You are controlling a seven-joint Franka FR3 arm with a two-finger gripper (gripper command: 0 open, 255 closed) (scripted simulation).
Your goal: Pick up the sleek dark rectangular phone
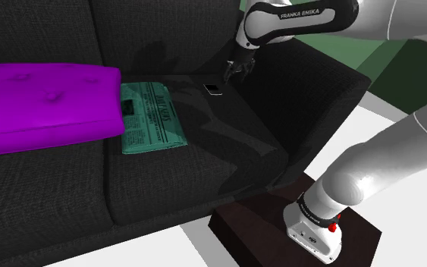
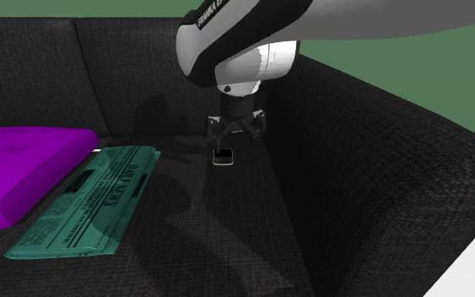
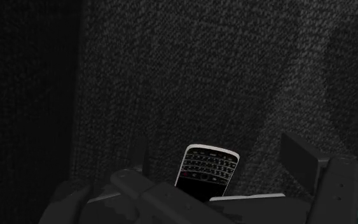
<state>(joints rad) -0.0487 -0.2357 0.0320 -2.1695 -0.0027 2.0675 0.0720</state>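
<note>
The phone (image 1: 212, 89) is a small dark rectangle with a pale rim, lying flat on the black sofa seat (image 1: 204, 144) close to the backrest. In the second exterior view the phone (image 2: 223, 157) lies just below my gripper (image 2: 236, 135), which hangs over it with its fingers spread. In the wrist view the phone (image 3: 206, 172) shows its keypad between the two fingers (image 3: 300, 158), which stand apart and do not touch it. My gripper (image 3: 214, 163) is open. In the shoulder view my gripper (image 1: 238, 70) hovers slightly right of the phone and above it.
A teal newspaper (image 1: 152, 117) lies on the seat to the shoulder view's left of the phone, beside a purple cushion (image 1: 41, 102). The sofa backrest (image 1: 158, 34) rises just behind the phone, and the armrest (image 1: 318, 91) is on the right. My stand (image 1: 295, 227) sits on the floor.
</note>
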